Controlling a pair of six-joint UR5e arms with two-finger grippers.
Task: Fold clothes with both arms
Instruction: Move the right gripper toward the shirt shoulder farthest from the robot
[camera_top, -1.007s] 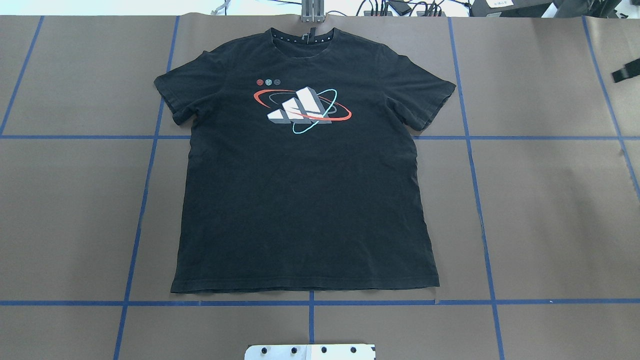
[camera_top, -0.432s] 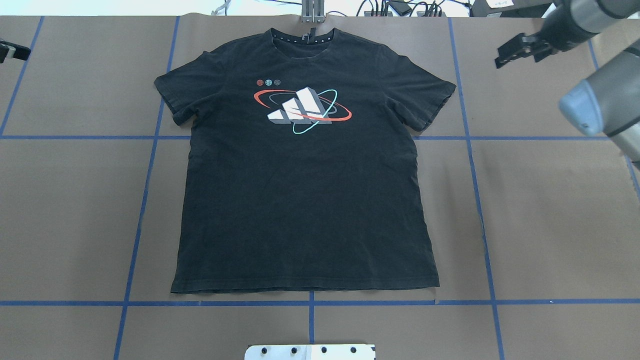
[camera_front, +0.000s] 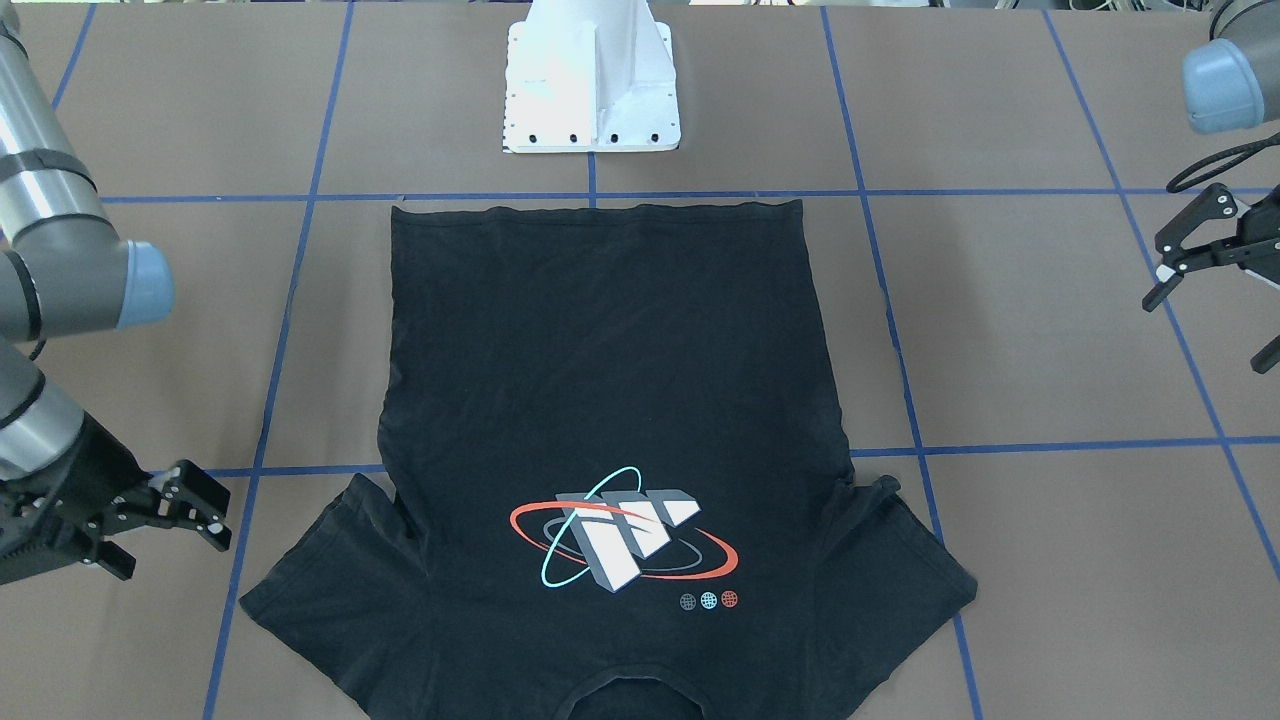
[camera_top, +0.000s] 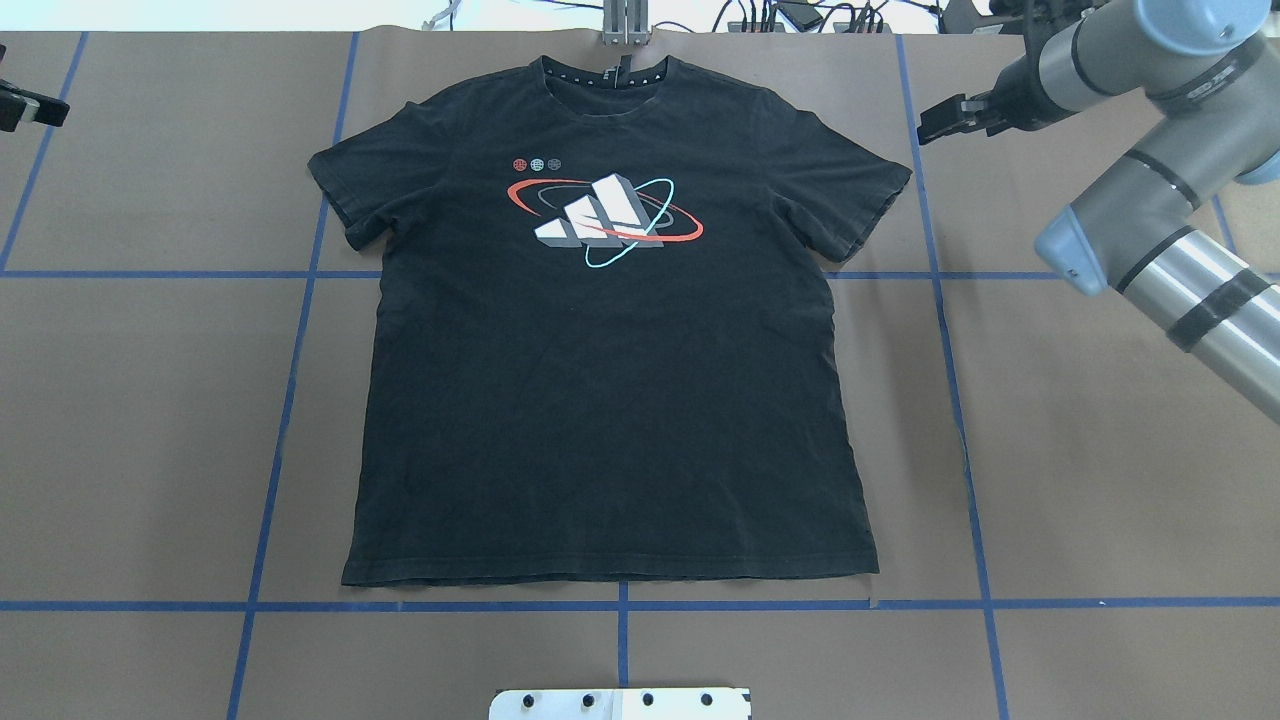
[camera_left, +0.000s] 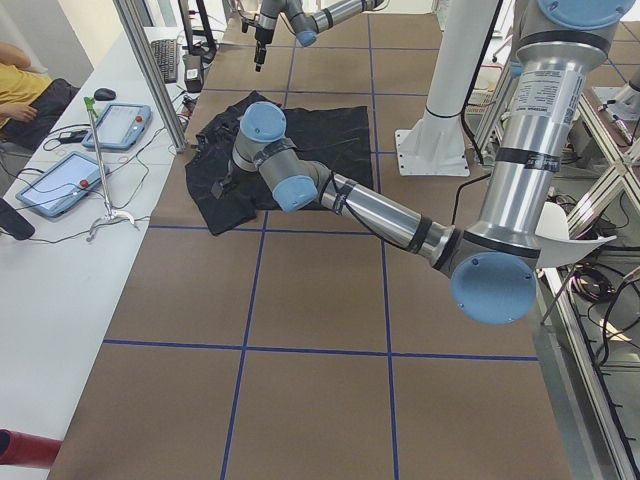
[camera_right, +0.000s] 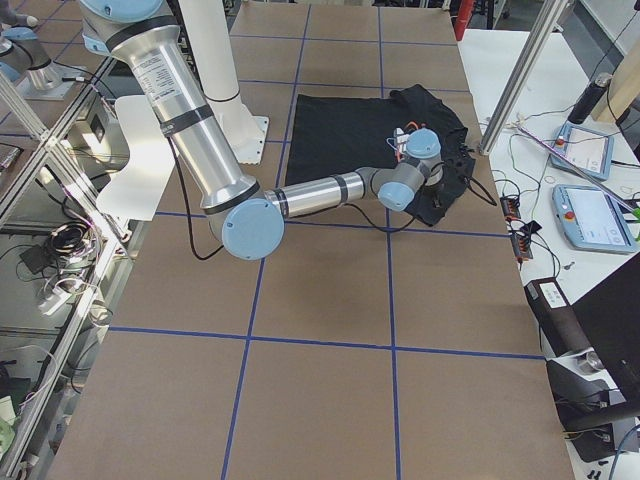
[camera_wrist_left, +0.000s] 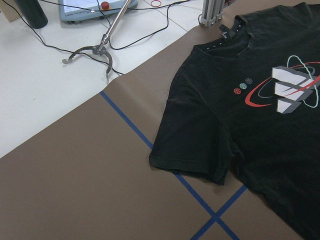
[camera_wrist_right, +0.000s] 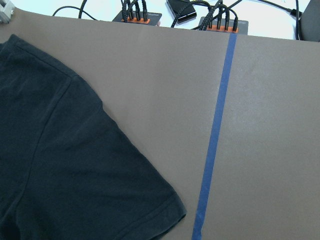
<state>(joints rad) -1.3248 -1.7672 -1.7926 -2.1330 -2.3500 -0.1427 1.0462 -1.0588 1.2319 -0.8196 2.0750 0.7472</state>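
A black short-sleeved T-shirt (camera_top: 610, 400) with a grey-white block graphic ringed in red and cyan lay flat and face up in the middle of the brown paper-covered table (camera_top: 1100, 520). In the overhead view its collar was at the top centre and its hem near the bottom. Both sleeves were spread wide, probably so each edge could be reached cleanly. The right arm's black two-finger gripper (camera_top: 945, 115) hung at the upper right of that view, just beside the sleeve on that side but clear of the cloth, its fingers spread and holding nothing. The left arm's black two-finger gripper (camera_front: 1205, 330) sat at the right edge of the front-facing view, well apart from the shirt, also spread and empty. Each wrist camera looked onto one sleeve, which suggested a mirrored approach to the shoulders. No fold had been made yet.
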